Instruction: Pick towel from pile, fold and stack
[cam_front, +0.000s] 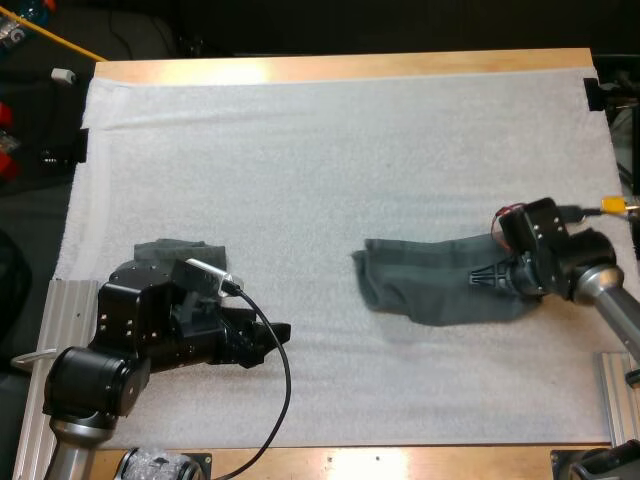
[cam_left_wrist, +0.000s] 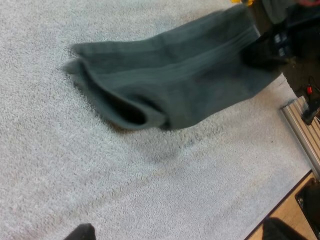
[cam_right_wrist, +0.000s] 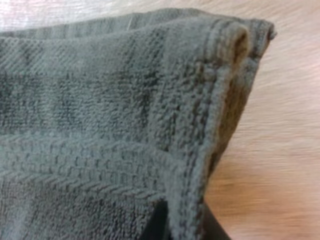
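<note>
- my right tool (cam_front: 487, 277) is clamped on one end of the towel (cam_front: 430, 285). in the right wrist view the hemmed edge sits pinched between the two fingers.
- that towel stretches from the tool toward the middle of the mat (cam_front: 330, 150). from the left wrist view it looks partly lifted, with a shadow under it, and the free end curls over itself in a loose loop.
- my left tool (cam_front: 272, 340) is high over the near left part of the mat, well apart from that towel. its fingertips (cam_left_wrist: 82, 233) stand apart with nothing between them.
- there's another towel (cam_front: 170, 250) tucked mostly under my left arm. can't tell if it's the pile or a folded one.
- progress, as i read it: the pick looks done, since one towel is out on its own in open space. the fold isn't really there yet, it's just sloppy doubling, no squared edges.
- left to do, i reckon: flatten it, make a proper fold, probably with the right tool folding its end over, then stack it.
</note>
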